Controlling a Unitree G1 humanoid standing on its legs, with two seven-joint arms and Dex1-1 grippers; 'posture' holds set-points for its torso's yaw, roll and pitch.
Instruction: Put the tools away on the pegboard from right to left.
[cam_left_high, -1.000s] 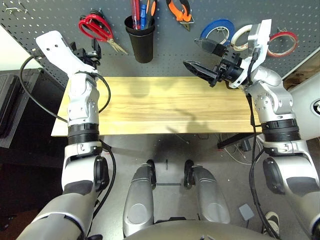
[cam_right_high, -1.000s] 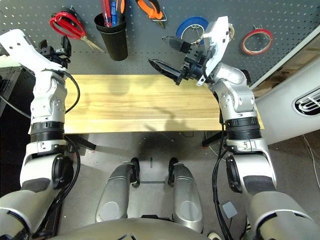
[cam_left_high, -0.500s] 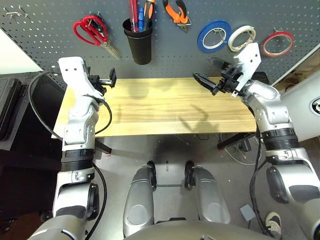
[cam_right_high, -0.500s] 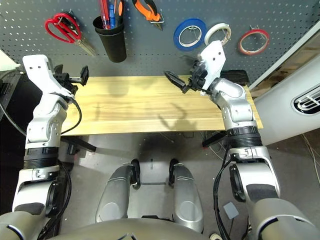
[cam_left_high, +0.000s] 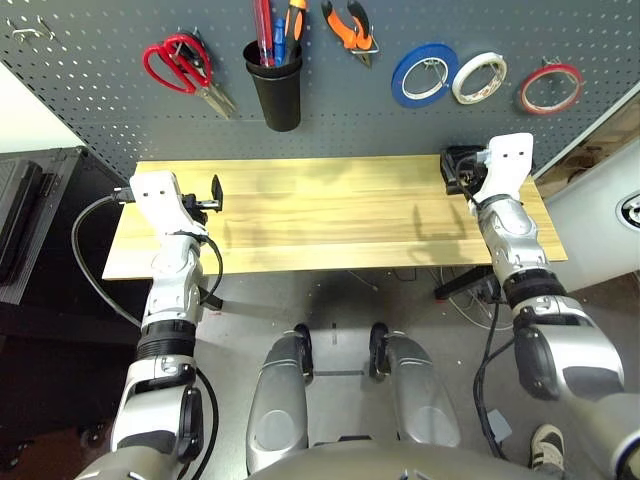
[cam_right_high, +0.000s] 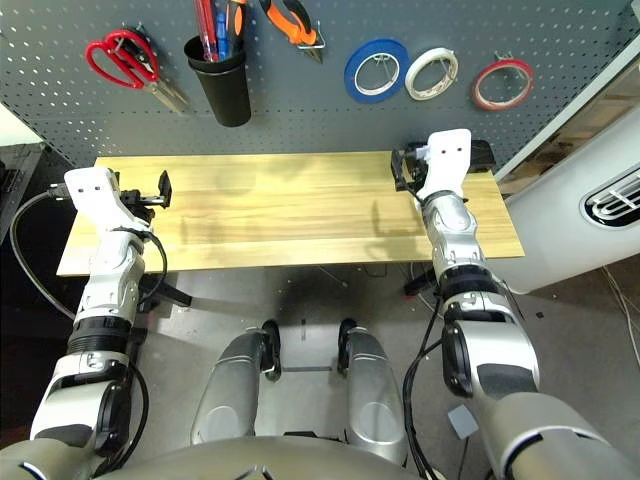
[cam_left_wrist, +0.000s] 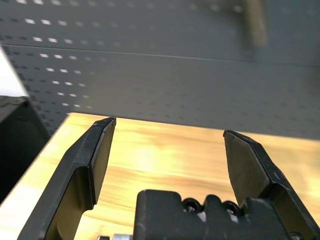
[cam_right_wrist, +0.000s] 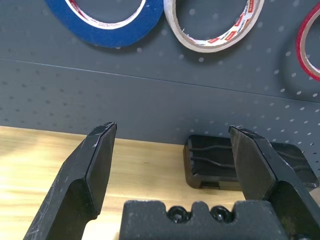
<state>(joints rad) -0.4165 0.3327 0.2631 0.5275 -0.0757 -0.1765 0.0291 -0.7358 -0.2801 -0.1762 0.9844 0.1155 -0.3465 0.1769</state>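
Observation:
All the tools hang on the dark grey pegboard (cam_left_high: 100, 110). The thin red tape ring (cam_left_high: 549, 88) is at the far right. Orange-and-black pliers (cam_left_high: 352, 22) hang right of the black cup (cam_left_high: 276, 92), which holds the red-handled screwdriver (cam_left_high: 264, 25). Red-handled scissors (cam_left_high: 180, 65) hang at the left. My left gripper (cam_left_high: 213, 193) is well above the table's left end, open and empty, as the left wrist view (cam_left_wrist: 167, 145) confirms. My right gripper (cam_right_high: 403, 168) is well above the table's right end, open and empty (cam_right_wrist: 172, 145).
A blue tape roll (cam_left_high: 426, 74) and a white tape roll (cam_left_high: 478, 77) hang between the pliers and the red ring. The wooden table (cam_left_high: 330, 210) is bare, apart from a small black block (cam_right_wrist: 215, 160) at its back right, just beyond my right gripper.
Both arms have come down and back from the pegboard to the two ends of the table. Both grippers stayed open and empty.

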